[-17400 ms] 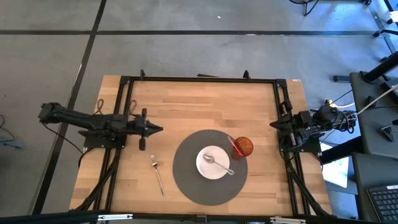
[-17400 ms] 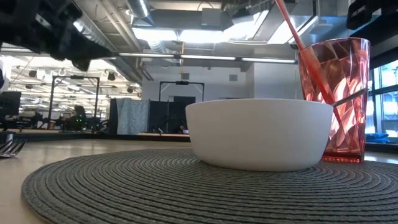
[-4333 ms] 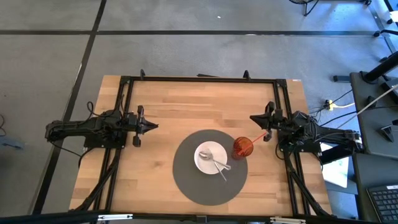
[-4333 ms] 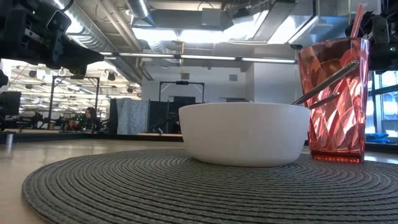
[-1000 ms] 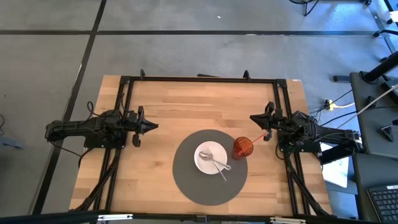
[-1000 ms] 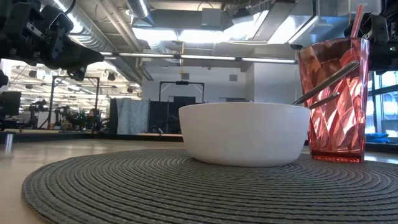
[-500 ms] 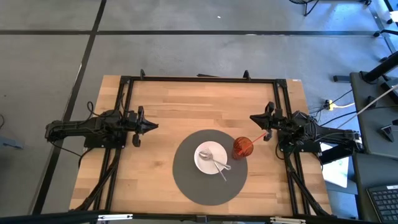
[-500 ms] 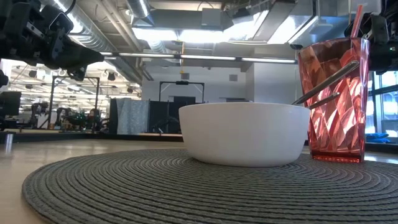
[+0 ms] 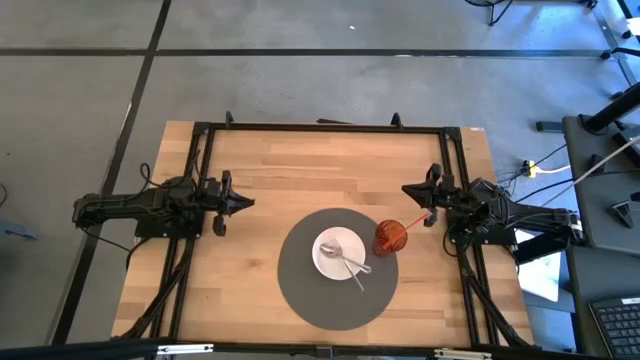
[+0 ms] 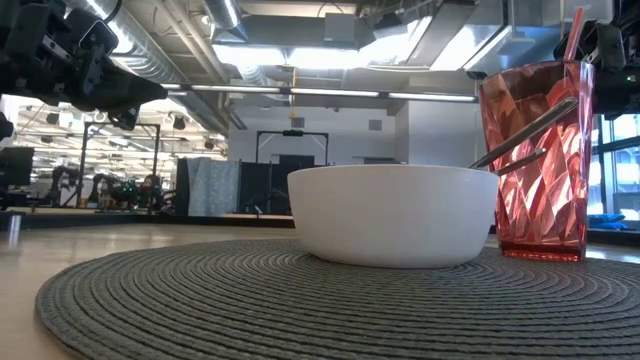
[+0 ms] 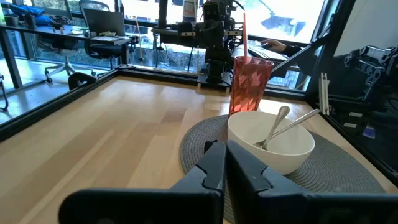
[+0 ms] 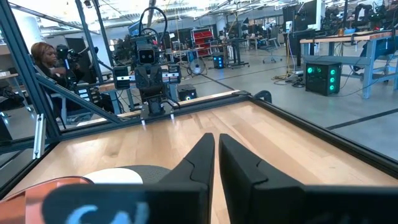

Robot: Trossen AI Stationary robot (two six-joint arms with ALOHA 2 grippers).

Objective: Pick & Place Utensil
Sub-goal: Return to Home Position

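A white bowl (image 9: 340, 256) sits on a round grey placemat (image 9: 300, 290). Two metal utensils (image 9: 351, 264) lie in it, heads inside and handles leaning on the rim (image 11: 292, 123). A red faceted cup (image 9: 389, 237) with a red straw (image 9: 414, 224) stands on the mat's right edge. My left gripper (image 9: 247, 203) hovers shut to the left of the mat; its wrist view looks at the bowl (image 11: 271, 148) and cup (image 11: 250, 82). My right gripper (image 9: 407, 189) is shut, beyond and right of the cup. Neither touches anything.
A black frame rail (image 9: 320, 127) runs around the wooden table (image 9: 300, 170). Bare wood lies between the grippers and along the far side. A person (image 12: 45, 59) sits beyond the table's left side in the right wrist view.
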